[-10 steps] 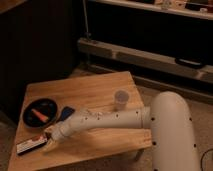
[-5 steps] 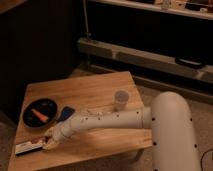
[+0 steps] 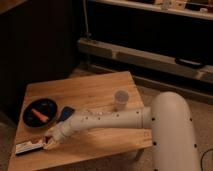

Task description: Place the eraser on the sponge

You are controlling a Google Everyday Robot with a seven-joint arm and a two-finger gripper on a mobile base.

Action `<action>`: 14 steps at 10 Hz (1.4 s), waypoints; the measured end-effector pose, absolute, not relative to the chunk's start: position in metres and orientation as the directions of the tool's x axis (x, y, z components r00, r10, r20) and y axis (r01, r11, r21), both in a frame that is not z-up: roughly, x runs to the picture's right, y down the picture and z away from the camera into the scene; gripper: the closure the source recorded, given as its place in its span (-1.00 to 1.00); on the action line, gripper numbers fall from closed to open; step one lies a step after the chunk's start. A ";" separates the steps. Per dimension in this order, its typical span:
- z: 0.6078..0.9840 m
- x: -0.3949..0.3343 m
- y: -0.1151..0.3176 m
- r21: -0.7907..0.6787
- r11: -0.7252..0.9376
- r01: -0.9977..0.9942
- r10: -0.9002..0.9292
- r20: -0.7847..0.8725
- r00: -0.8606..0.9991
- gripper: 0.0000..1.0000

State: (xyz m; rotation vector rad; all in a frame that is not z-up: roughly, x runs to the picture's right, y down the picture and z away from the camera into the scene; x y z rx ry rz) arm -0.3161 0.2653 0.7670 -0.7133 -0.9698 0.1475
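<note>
White tubular arm [image 3: 107, 120] with small dark specks (a scattered row); bulbous white shoulder [image 3: 172, 125]; pale tool [image 3: 51, 142] at arm's tip

A dim room in warm, low light. A light wooden table [image 3: 100, 85] stands on a speckled grey floor [image 3: 202, 122]. Far left, a dark panelled wall [image 3: 40, 45] rises behind it. Across the far right runs a shelving unit, with a thin metal post [image 3: 86, 20] and a long pale rail [image 3: 150, 55]. My gripper [image 3: 50, 142] sits at the table's near left corner.
</note>
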 end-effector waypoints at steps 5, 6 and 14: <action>0.757 -0.302 0.247 -0.610 0.781 0.131 0.469 0.712 0.522 1.00; 0.745 -0.286 0.227 -0.600 0.795 0.093 0.489 0.724 0.486 1.00; 0.739 -0.182 0.158 -0.543 0.825 -0.154 0.553 0.724 0.413 1.00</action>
